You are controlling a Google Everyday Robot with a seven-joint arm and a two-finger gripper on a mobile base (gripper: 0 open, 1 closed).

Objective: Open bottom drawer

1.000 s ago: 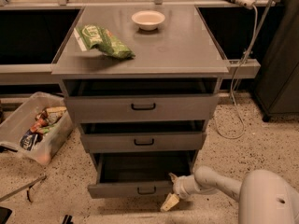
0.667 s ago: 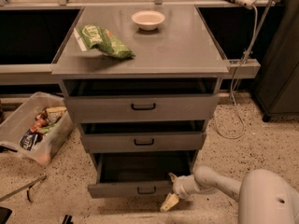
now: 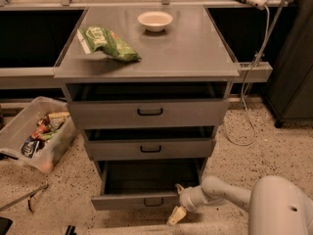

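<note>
Status: I see the bottom drawer come slightly further out over the last second. The bottom drawer (image 3: 132, 201) stands pulled out, proud of the two drawers above, with its cavity exposed. The end effector (image 3: 178, 203) remains at the drawer's near right corner, right of the handle (image 3: 153, 201). It is open. I judge the opening largely done, with perhaps some travel left.

Clearances: the floor (image 3: 122, 224) nearer than the drawer front is open. The bin (image 3: 19, 126) lies well left and the cable (image 3: 244, 126) well right. The arm (image 3: 230, 192) occupies the near right. The counter (image 3: 195, 48) overhangs above and does not obstruct.
</note>
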